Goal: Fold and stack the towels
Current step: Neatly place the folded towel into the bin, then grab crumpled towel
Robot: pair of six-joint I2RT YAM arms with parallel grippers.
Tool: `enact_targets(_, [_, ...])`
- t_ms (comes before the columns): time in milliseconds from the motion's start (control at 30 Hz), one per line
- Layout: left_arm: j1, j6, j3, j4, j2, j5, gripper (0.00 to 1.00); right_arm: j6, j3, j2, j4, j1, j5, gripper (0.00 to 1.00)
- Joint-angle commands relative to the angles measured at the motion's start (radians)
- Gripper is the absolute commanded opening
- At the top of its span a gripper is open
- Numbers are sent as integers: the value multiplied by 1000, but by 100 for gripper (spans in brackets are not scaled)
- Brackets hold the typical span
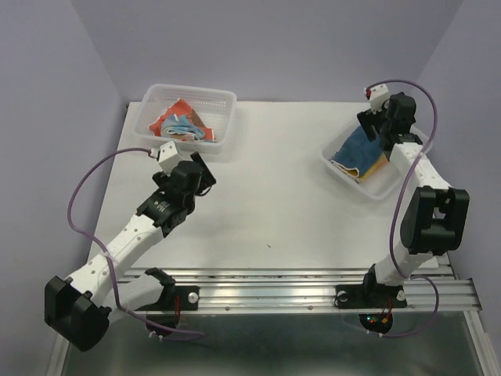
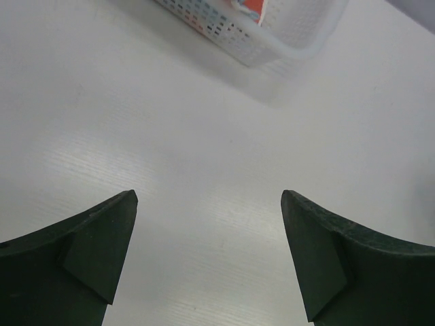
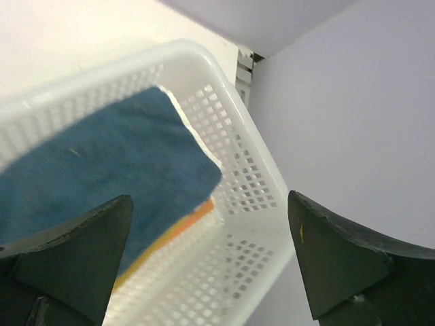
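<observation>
While right basket (image 1: 381, 186) holds folded blue-topped stack (image 1: 355, 147), left basket (image 1: 225, 119) holds crumpled towels (image 1: 182, 124).

Towels (image 3: 102, 156) are matt cloth, the basket (image 3: 251, 183) glossy perforated plastic, the table (image 2: 204, 136) smooth.

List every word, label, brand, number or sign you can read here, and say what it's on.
None can be read.
The crumpled towels in the left basket show printed patterns only, too small to tell any lettering.
The folded blue towel in the right basket is plain on its visible face.
</observation>
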Motion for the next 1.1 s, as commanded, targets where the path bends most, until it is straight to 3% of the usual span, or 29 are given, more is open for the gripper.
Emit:
enact_targets(0, [76,108,129,122,32,0,99,373,106,-127,80,-5,-80,100])
enact_targets(133, [199,197,246,206,145,91,99,693,97,-196,79,-5,-296,100])
enact_targets(200, [251,231,303,208,202,146,99,904,-2,-268,132,2,-393,100])
enact_targets(267, [331,287,386,217,294,251,99,962,-140,-352,223,51,-426,100])
enact_targets(300, [346,301,439,227,359,269,99,988,-172,-377,226,80,-368,100])
enact_targets(433, [420,356,600,194,548,377,99,1031,-317,-439,159,241,-223,100])
enact_targets(633, [454,381,892,-17,826,367,99,1069,-443,-459,73,265,-126,100])
enact_targets(1067, [457,422,1025,-94,1073,335,99,1057,-469,-410,46,265,-136,100])
